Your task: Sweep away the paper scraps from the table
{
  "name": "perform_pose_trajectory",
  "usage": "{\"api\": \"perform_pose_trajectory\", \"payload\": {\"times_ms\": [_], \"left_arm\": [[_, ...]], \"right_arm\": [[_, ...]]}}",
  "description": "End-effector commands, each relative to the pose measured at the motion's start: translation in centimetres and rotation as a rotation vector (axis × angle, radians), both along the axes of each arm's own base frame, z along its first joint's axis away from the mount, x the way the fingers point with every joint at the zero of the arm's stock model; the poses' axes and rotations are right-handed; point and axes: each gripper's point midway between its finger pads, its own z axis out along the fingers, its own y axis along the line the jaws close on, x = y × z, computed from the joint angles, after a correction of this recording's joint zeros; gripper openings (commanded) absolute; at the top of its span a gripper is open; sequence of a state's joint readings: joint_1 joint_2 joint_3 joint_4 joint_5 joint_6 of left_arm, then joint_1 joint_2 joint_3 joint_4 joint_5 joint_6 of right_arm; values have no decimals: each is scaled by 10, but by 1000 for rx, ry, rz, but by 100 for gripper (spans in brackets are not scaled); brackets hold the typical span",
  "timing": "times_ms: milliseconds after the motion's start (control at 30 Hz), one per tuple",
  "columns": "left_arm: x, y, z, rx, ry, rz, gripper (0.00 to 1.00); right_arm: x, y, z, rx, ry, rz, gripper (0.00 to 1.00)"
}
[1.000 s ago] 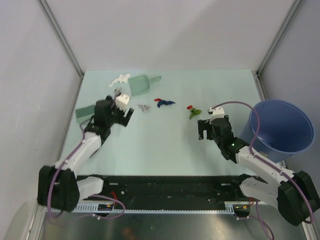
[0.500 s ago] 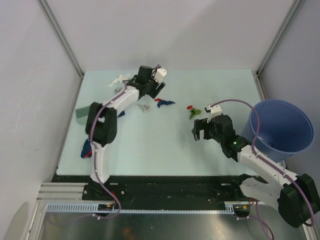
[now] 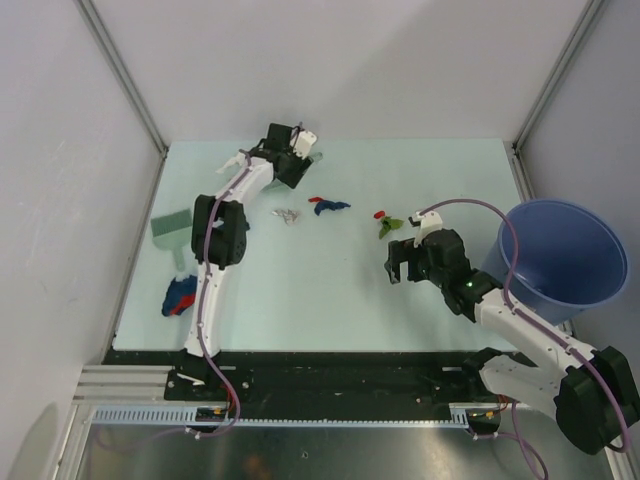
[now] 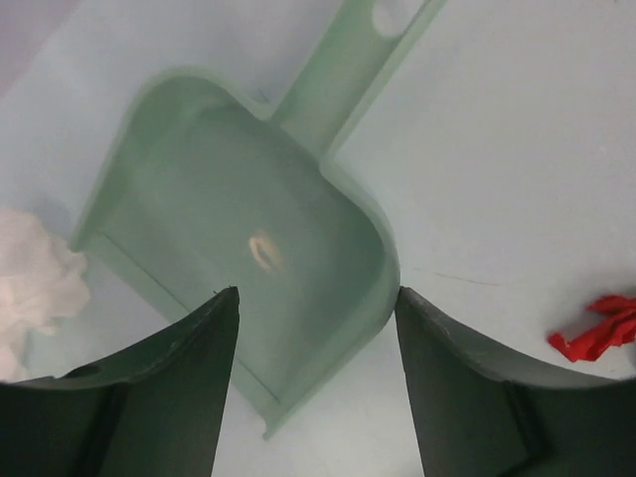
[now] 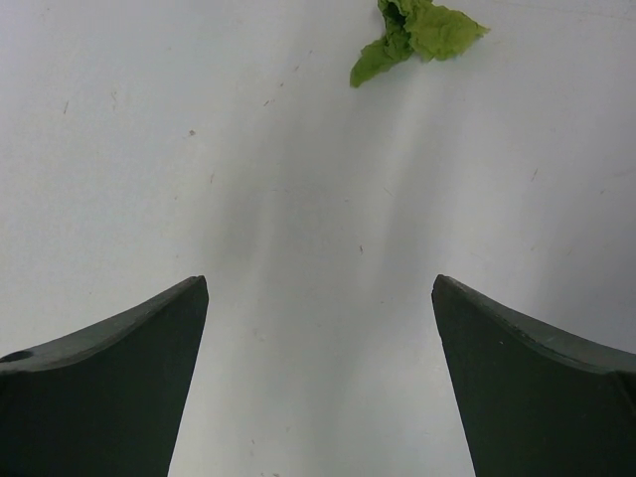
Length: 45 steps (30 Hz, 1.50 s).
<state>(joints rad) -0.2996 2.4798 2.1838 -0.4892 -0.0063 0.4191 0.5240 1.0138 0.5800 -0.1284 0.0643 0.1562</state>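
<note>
My left gripper [image 3: 293,157] is open and reaches to the back of the table [image 3: 300,290], over the sage-green dustpan [image 3: 314,157]. In the left wrist view the dustpan [image 4: 248,238] lies flat below my left gripper [image 4: 316,293], with its near corner between the fingers and not gripped. Paper scraps lie around: a white one [image 3: 236,159] [image 4: 35,283], a grey one [image 3: 288,214], a red and dark blue one [image 3: 326,205] [image 4: 596,333], and a red and green one [image 3: 386,223] [image 5: 412,35]. My right gripper [image 3: 400,264] [image 5: 318,283] is open and empty, just short of the green scrap.
A big blue bucket [image 3: 555,260] stands at the table's right edge. The sage-green brush [image 3: 171,229] lies at the left edge, with a blue and red clump [image 3: 180,297] below it. Grey walls close the back and sides.
My left arm has swung from the table's left side out to the back, ending over the dustpan. The blue and red clump at the left is now uncovered. My right gripper has barely shifted.
</note>
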Motion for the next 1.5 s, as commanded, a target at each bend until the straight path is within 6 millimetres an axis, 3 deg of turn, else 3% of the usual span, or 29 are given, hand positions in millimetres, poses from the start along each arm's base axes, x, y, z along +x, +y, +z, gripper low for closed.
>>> {"api": "perform_pose_trajectory", "payload": {"times_ms": [0,200,300,400,467,500,600,633,667,700,733,767,800,833,867,900,933,967,1000,1033,1067,1100,1133,1167,1200,1267,1300,1367,1467], "left_arm": [[-17,-25,-7,-111,100,-96,66],[-22,-22,-29,-114,166,-119,50],[-29,-24,-37,-110,200,-165,36],[-33,-29,-35,-125,211,-191,9],[-32,-30,-25,-133,194,-195,3],[-30,-30,-17,-136,182,-175,2],[-31,-41,40,-192,108,-192,0],[-35,-45,80,-218,49,-211,0],[-41,-51,97,-230,29,-232,0],[-48,-53,139,-249,-36,-254,0],[-55,-56,156,-260,-58,-272,0],[-70,-63,160,-287,-42,-317,0],[-86,-64,196,-314,-89,-348,0],[-99,-66,205,-329,-89,-373,0],[-122,-74,191,-350,-29,-428,0],[-144,-74,217,-356,-70,-466,0],[-159,-76,218,-358,-63,-496,0],[-182,-81,199,-344,-10,-533,0],[-205,-82,221,-353,-52,-571,0],[-221,-83,220,-354,-44,-593,0],[-244,-88,203,-349,6,-621,0],[-262,-86,218,-351,-31,-644,0],[-275,-87,217,-346,-30,-661,0],[-295,-93,205,-328,-2,-695,0],[-309,-93,214,-315,-37,-715,0],[-330,-98,202,-244,-44,-739,0],[-338,-98,207,-241,-57,-743,0],[-346,-102,207,-241,-48,-728,0],[-349,-103,209,-241,-52,-715,0]], "right_arm": [[11,-1,17,4,-36,-26,100],[11,-1,16,0,-33,-28,100],[10,-2,18,3,-36,-30,100],[10,-2,21,12,-40,-34,100],[10,-2,22,14,-39,-35,100],[9,-2,24,20,-42,-38,100],[9,0,29,38,-42,-41,100],[11,2,38,58,-50,-46,100],[11,3,41,69,-46,-50,100],[12,4,46,81,-48,-54,100],[12,8,56,119,-49,-56,100],[14,13,72,150,-62,-51,100],[15,17,85,181,-75,-43,100],[11,26,97,231,-69,0,100],[14,30,122,305,-87,3,100],[14,34,135,360,-86,19,100],[8,43,149,432,-68,78,100],[17,35,172,549,-69,30,100],[18,35,184,609,-66,37,100],[16,40,204,684,-92,102,100],[18,40,215,752,-79,92,100],[20,41,231,781,-116,110,100],[23,42,243,803,-146,119,99],[24,44,249,824,-147,120,98],[31,48,254,862,-121,107,98],[36,53,263,918,-123,127,95],[39,60,261,960,-77,126,94],[35,74,267,992,-71,187,93],[30,93,255,980,-12,213,92]]}}
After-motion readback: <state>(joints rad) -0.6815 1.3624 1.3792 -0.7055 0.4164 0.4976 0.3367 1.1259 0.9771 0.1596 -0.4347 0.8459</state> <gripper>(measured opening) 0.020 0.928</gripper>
